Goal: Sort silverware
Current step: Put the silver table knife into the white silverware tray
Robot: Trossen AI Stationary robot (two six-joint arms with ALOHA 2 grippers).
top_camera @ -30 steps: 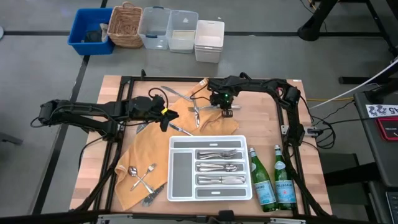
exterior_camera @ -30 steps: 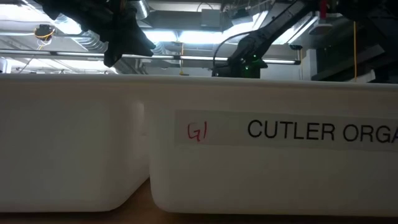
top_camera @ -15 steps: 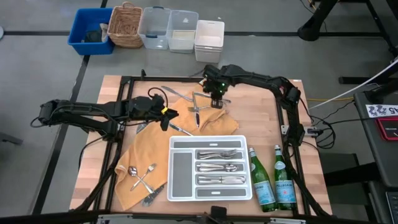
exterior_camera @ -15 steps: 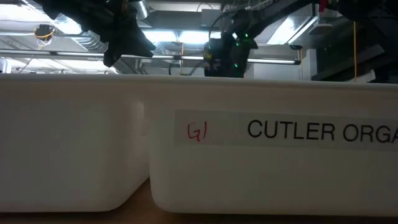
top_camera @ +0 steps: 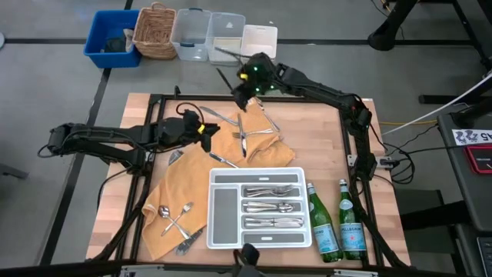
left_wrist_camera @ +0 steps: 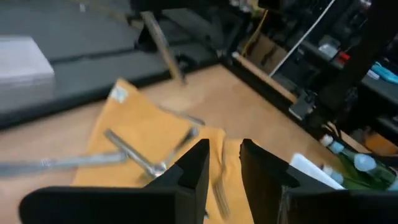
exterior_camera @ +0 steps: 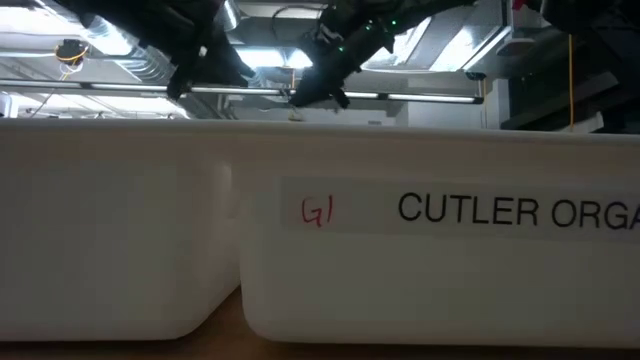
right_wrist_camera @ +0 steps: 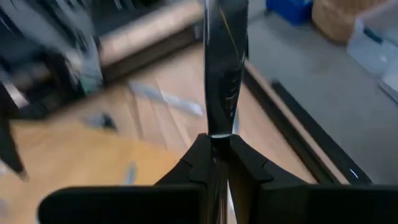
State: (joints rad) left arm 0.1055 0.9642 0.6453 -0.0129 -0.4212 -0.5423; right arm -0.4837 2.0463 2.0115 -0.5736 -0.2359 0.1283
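My right gripper (top_camera: 246, 71) is raised over the table's far edge, shut on a silver table knife (right_wrist_camera: 222, 74), which also shows in the high view (top_camera: 231, 53). My left gripper (left_wrist_camera: 224, 165) is open and empty above the orange cloth (top_camera: 184, 185), at its far left part (top_camera: 206, 131). Several loose forks, spoons and knives (top_camera: 240, 135) lie on the cloth's far part, and a few more (top_camera: 174, 217) lie on its near left corner. The white divided tray (top_camera: 218, 231) holds sorted silverware (top_camera: 270, 206). My right gripper pinches the knife between its two fingers near one end of the knife. The rest of the knife sticks out sideways toward the far left, crosswise to the fingers. The knife is lifted clear of the table and the cloth.
Two green bottles (top_camera: 338, 225) stand right of the tray. Beyond the far edge, on the floor, are a blue bin (top_camera: 114, 38), a wicker basket (top_camera: 154, 31) and clear and white bins (top_camera: 223, 37). The tray's white wall (exterior_camera: 320, 230) fills the low view.
My right gripper has risen from the cloth's far part and gone toward the table's far edge and leftward, carrying the knife clear of the table. My left gripper has shifted a little toward the far edge.
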